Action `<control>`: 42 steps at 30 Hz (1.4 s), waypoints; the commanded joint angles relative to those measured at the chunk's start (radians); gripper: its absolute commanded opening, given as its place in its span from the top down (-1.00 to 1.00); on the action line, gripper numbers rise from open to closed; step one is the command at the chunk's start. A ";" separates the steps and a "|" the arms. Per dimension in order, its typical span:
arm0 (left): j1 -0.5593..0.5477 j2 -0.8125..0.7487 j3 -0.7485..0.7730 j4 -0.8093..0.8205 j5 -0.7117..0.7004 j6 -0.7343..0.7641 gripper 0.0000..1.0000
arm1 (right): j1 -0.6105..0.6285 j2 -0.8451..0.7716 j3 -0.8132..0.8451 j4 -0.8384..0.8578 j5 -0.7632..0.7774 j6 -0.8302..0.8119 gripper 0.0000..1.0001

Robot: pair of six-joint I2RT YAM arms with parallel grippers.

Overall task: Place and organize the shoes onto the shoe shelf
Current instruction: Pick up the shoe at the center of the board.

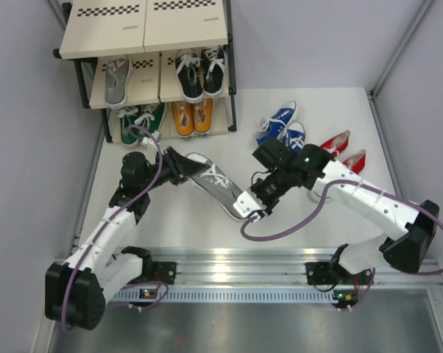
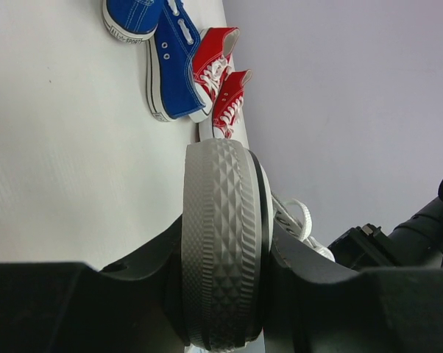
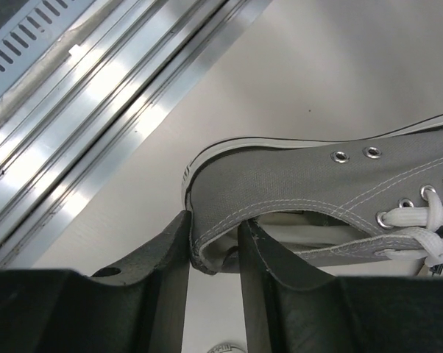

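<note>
A grey shoe (image 1: 218,184) hangs well above the table between both arms. My left gripper (image 1: 183,168) is shut on its toe end, and the ribbed sole (image 2: 221,243) fills the gap between the fingers of that gripper (image 2: 225,294). My right gripper (image 1: 257,206) is shut on the heel collar of the shoe (image 3: 317,176), one finger inside and one outside (image 3: 214,243). The shoe shelf (image 1: 144,26) stands at the back left. It holds one grey shoe (image 1: 116,79), a black pair (image 1: 201,72), a green pair (image 1: 142,121) and an orange pair (image 1: 191,116).
A blue pair (image 1: 282,125) and a red pair (image 1: 343,147) lie on the table to the right, behind my right arm; the blue pair (image 2: 174,59) and red pair (image 2: 218,81) also show in the left wrist view. A metal rail (image 1: 243,265) runs along the near edge. Walls close both sides.
</note>
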State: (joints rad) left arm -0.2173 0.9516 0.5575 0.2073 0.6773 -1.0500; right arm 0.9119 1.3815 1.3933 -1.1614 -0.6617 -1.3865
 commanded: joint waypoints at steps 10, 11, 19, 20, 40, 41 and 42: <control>0.004 -0.046 -0.004 0.144 -0.010 -0.078 0.65 | 0.024 -0.015 0.025 0.048 0.077 0.056 1.00; 0.004 -0.057 0.005 0.098 -0.030 -0.052 0.49 | 0.024 -0.015 0.054 0.046 0.077 0.069 1.00; 0.004 -0.221 0.217 -0.411 -0.377 0.303 -0.48 | 0.031 0.011 0.179 0.046 0.111 0.135 1.00; 0.004 -0.237 0.237 -0.449 -0.410 0.345 -0.54 | 0.038 0.017 0.202 0.043 0.119 0.135 1.00; 0.002 -0.606 0.346 -1.002 -0.940 0.358 -0.76 | 0.142 0.453 0.859 0.037 0.430 0.103 1.00; 0.002 -0.622 0.343 -1.011 -0.949 0.338 -0.76 | 0.143 0.473 0.887 0.051 0.445 0.103 1.00; 0.002 -0.655 0.340 -1.017 -0.964 0.332 -0.76 | 0.145 0.511 0.912 0.068 0.461 0.107 1.00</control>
State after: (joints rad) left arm -0.2173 0.3542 0.9123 -0.7483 -0.2089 -0.6670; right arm 1.0424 1.8565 2.1834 -1.2121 -0.2859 -1.2545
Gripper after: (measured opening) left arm 0.879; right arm 0.056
